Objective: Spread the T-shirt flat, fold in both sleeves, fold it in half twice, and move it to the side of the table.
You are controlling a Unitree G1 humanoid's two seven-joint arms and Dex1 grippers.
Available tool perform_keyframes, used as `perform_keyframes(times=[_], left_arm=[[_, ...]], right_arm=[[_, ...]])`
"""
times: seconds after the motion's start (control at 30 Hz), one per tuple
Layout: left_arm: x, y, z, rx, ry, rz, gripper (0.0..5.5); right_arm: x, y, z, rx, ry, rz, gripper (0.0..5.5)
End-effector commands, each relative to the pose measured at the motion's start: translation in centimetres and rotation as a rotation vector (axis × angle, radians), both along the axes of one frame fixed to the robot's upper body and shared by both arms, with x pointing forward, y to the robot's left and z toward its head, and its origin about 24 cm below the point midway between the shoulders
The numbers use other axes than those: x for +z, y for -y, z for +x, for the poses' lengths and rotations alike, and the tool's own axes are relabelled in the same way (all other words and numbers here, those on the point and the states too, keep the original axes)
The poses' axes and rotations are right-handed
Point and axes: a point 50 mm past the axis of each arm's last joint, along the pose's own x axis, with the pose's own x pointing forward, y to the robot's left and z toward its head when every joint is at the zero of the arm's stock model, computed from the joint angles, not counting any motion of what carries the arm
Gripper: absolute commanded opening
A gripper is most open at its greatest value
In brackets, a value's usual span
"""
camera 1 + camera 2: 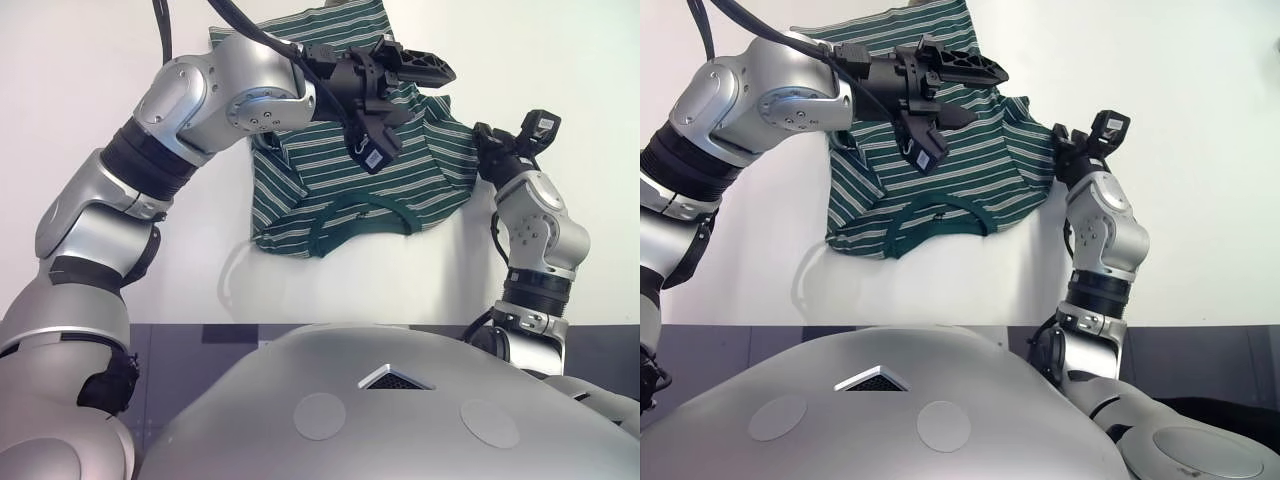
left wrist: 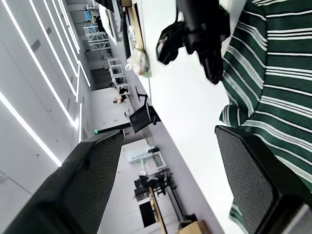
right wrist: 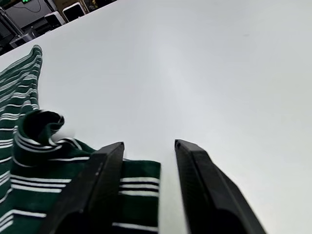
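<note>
**Head views.** The shirt [image 1: 370, 170] lies rumpled on the white bench [image 1: 580, 60]. Its collar [image 1: 362, 214] is toward the robot and the sleeve at the right is bunched, so it is not yet flat. The left gripper [image 1: 413, 118] hangs above the shirt's middle, jaws spread wide and empty. The right gripper [image 1: 487, 148] sits low at the shirt's right edge.

**Left wrist view.** The jaws stand well apart with nothing between them. Striped cloth lies beside one jaw, and the right gripper is farther off at the shirt's edge.
- Risk: if this arm descends where it hangs, its fingers would point sideways past the shirt's right edge rather than down at the cloth.
- Risk: the two grippers work close together over the shirt, so a careless sweep could bring them into contact.

**Right wrist view.** The jaws are parted and grip nothing. The shirt's edge lies partly in the gap, with bare bench showing beside it. A curled fold of cloth stands just beside that edge.
- Risk: closing here may catch only the outermost hem, which could slip free under tension.
- Risk: the jaws may take the curled fold too, dragging two layers together and keeping the crease.
- Risk: a pull by this arm alone would probably slide the whole shirt over the smooth bench instead of spreading it.
</note>
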Motion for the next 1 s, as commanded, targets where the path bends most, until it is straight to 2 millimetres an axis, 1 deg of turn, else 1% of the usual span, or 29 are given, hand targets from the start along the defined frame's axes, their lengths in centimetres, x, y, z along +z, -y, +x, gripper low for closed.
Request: perform_keyframes(times=[0.03, 0.07, 0.13, 0.23, 0.3, 0.4, 0.43, 0.47, 0.5, 0.53, 0.57, 0.6, 0.63, 0.67, 0.7, 0.73, 0.77, 0.83, 0.93, 1.0], left_arm=[[-0.4, -0.3, 0.3, 0.015, -0.011, -0.015, 3.42], [-0.5, -0.4, 0.3, 0.02, -0.014, -0.021, 3.42], [-0.3, -0.6, 0.7, 0.033, -0.002, -0.035, 3.44], [-0.1, -0.7, 1.1, 0.027, 0.06, -0.04, 3.44], [0.5, -0.6, 1.2, 0.0, 0.118, -0.042, 3.44], [1.6, -0.4, 1.5, -0.014, 0.163, -0.06, 3.44], [1.8, -0.3, 1.5, -0.013, 0.17, -0.068, 3.44], [2.0, -0.4, 1.6, -0.002, 0.161, -0.079, 3.44], [2.0, -0.8, 1.7, 0.04, 0.112, -0.114, 3.44], [1.8, -1.6, 1.9, 0.158, -0.045, -0.234, 3.44], [1.0, -2.7, 1.8, 0.308, -0.287, -0.396, 3.44], [-0.1, -3.8, 1.4, 0.426, -0.525, -0.523, 3.44], [-1.5, -4.8, 0.6, 0.538, -0.763, -0.65, 3.44], [-3.2, -5.8, -0.6, 0.637, -0.932, -0.729, 3.44], [-4.4, -6.6, -1.6, 0.715, -1.039, -0.784, 3.44], [-5.1, -7.3, -2.3, 0.774, -1.104, -0.825, 3.44], [-5.5, -7.9, -2.9, 0.824, -1.132, -0.852, 3.44], [-5.6, -8.7, -3.4, 0.891, -1.161, -0.884, 3.44], [-5.7, -9.4, -3.9, 0.964, -1.19, -0.912, 3.44], [-5.8, -9.4, -4.2, 0.982, -1.208, -0.912, 3.44]], right_arm=[[-2.7, -1.1, -2.4, 0.048, -0.216, -0.014, 1.94], [-3.0, -1.0, -2.8, 0.057, -0.246, -0.036, 1.94], [-3.8, -0.7, -3.7, 0.055, -0.3, -0.074, 1.59], [-4.3, -0.2, -3.8, 0.017, -0.305, -0.095, 0.96], [-4.1, -0.2, -3.5, 0.004, -0.273, -0.109, 0.51], [-3.4, 0.0, -2.9, 0.008, -0.215, -0.151, 0.05], [-3.0, 0.1, -2.6, 0.004, -0.183, -0.177, 0.01], [-2.2, 0.4, -2.3, -0.004, -0.131, -0.23, 0.01], [-1.0, 0.4, -1.7, 0.001, -0.062, -0.287, 0.01], [0.6, -0.1, -1.1, 0.037, 0.021, -0.345, 0.01], [2.1, -1.0, -0.7, 0.102, 0.096, -0.396, 0.01], [3.1, -1.8, -0.5, 0.156, 0.14, -0.426, 0.01], [3.7, -2.7, -0.7, 0.22, 0.164, -0.456, 0.01], [4.0, -3.6, -1.1, 0.291, 0.162, -0.491, 0.01], [4.2, -4.1, -1.6, 0.341, 0.154, -0.52, 0.01], [4.5, -4.6, -2.0, 0.383, 0.154, -0.562, 0.01], [4.7, -5.0, -2.3, 0.444, 0.16, -0.613, 0.01], [5.2, -5.7, -3.0, 0.56, 0.174, -0.698, 0.01], [6.0, -6.9, -4.2, 0.72, 0.191, -0.755, 0.01], [6.1, -7.1, -4.6, 0.781, 0.174, -0.763, 0.01]])
